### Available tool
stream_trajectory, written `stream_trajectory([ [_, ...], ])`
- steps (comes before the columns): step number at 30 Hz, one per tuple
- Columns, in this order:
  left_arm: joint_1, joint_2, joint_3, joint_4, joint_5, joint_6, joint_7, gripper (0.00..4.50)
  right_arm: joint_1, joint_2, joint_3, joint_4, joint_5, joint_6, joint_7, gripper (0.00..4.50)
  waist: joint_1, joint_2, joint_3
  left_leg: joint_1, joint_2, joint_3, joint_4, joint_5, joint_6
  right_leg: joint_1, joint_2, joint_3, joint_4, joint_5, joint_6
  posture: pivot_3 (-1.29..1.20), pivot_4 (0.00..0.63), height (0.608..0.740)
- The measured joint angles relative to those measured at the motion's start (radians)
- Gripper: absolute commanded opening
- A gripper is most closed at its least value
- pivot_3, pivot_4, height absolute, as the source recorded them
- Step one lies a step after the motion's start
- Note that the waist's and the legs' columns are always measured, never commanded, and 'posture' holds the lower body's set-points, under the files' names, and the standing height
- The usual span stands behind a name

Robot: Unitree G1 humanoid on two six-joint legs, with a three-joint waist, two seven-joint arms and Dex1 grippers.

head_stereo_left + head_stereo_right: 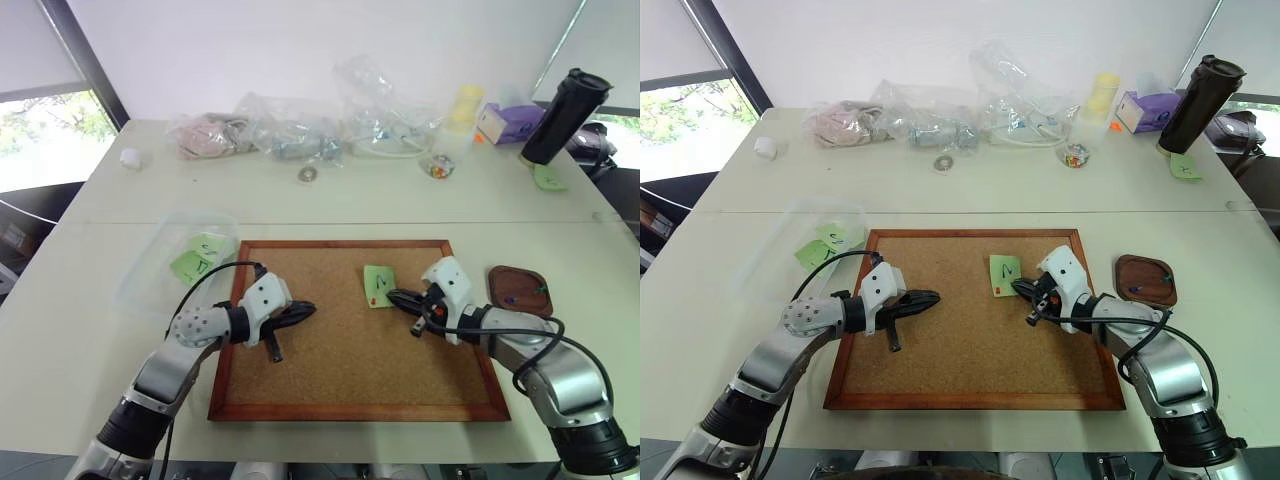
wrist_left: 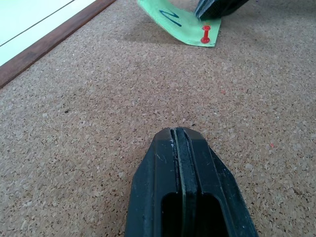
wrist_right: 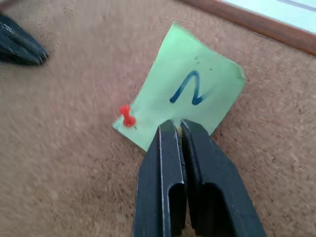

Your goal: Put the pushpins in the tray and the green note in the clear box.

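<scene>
- On the corkboard point(image 1: 340, 330), a red pushpin point(image 3: 128, 117) is fixing the green note point(image 3: 190, 106); we are pinching a yellow pushpin, right end effector point(image 3: 177, 129) clamped on it.
- Our left end effector point(image 2: 178, 136) is hovering with its fingers together, empty.
- The tray point(image 1: 519, 290) is waiting right; the clear box point(image 1: 175, 262) left.

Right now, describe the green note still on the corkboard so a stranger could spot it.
Find the wood-framed corkboard on the table. The green note lies near its far edge, at the right gripper. Unlike the notes in the clear box, a red pushpin sits on its corner.
</scene>
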Motion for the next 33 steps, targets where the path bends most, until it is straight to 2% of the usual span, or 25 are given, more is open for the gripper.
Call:
stream_trajectory([
  [3, -0.001, 0.001, 0.000, 0.000, 0.000, 0.003, -0.004, 0.00, -0.016, -0.012, -0.050, -0.030, 0.018, 0.018, -0.005, 0.04, 0.000, 0.000, 0.000, 0.000, 0.000, 0.000, 0.000, 0.000, 0.000, 0.000, 0.000, 0.000, 0.000, 0.000, 0.000, 0.00, 0.150, 0.740],
  [12, -0.003, 0.001, 0.000, 0.001, 0.000, 0.003, -0.007, 0.00, -0.016, -0.015, -0.082, -0.044, 0.038, 0.050, -0.015, 0.04, 0.000, 0.000, 0.000, 0.000, 0.000, 0.000, 0.000, 0.000, 0.000, 0.000, 0.000, 0.000, 0.000, 0.000, 0.000, 0.00, 0.150, 0.740],
  [17, -0.002, 0.001, 0.001, 0.004, 0.000, 0.002, -0.012, 0.00, -0.016, -0.030, -0.229, -0.006, 0.057, 0.047, -0.045, 0.04, 0.000, 0.000, 0.000, 0.000, 0.000, 0.000, 0.000, 0.000, 0.000, 0.000, 0.000, 0.000, 0.000, 0.000, 0.000, 0.00, 0.150, 0.740],
  [23, -0.002, 0.001, 0.004, 0.006, 0.000, -0.002, -0.019, 0.00, 0.030, -0.110, -0.386, 0.184, 0.024, 0.001, -0.047, 0.04, 0.000, 0.000, 0.000, 0.000, 0.000, 0.000, -0.001, 0.000, 0.000, 0.000, 0.000, 0.000, 0.000, 0.000, 0.000, 0.00, 0.150, 0.740],
  [33, -0.002, -0.003, 0.002, 0.015, 0.000, -0.006, -0.019, 0.00, 0.073, -0.092, -0.379, 0.303, -0.027, -0.084, -0.056, 0.04, 0.000, 0.002, -0.001, 0.001, 0.000, 0.000, -0.001, 0.000, 0.000, 0.001, 0.000, 0.000, 0.000, 0.000, 0.000, 0.00, 0.150, 0.740],
])
